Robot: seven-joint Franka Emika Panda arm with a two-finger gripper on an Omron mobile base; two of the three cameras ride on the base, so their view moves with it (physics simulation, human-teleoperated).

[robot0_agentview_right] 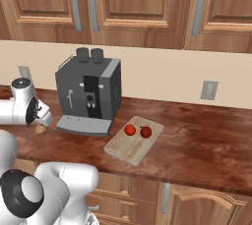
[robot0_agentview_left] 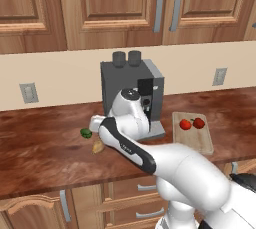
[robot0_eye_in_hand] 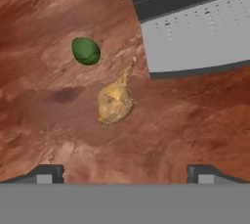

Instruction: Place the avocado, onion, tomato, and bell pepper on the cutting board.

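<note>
The tan onion lies on the dark counter, its thin stalk pointing at the coffee machine's tray. My gripper hovers over it, open, with nothing between the fingertips. The dark green avocado sits a short way beyond the onion. From the left base view, the avocado and onion lie just left of my bent arm. The pale cutting board is to the right of the machine. On it rest the smooth tomato and the stemmed bell pepper, side by side, also seen as tomato and bell pepper.
A grey coffee machine stands on the counter between the onion and the board; its drip tray lies close beside the onion. A wall with outlets and wooden cabinets rises behind. The counter's front edge runs near the onion.
</note>
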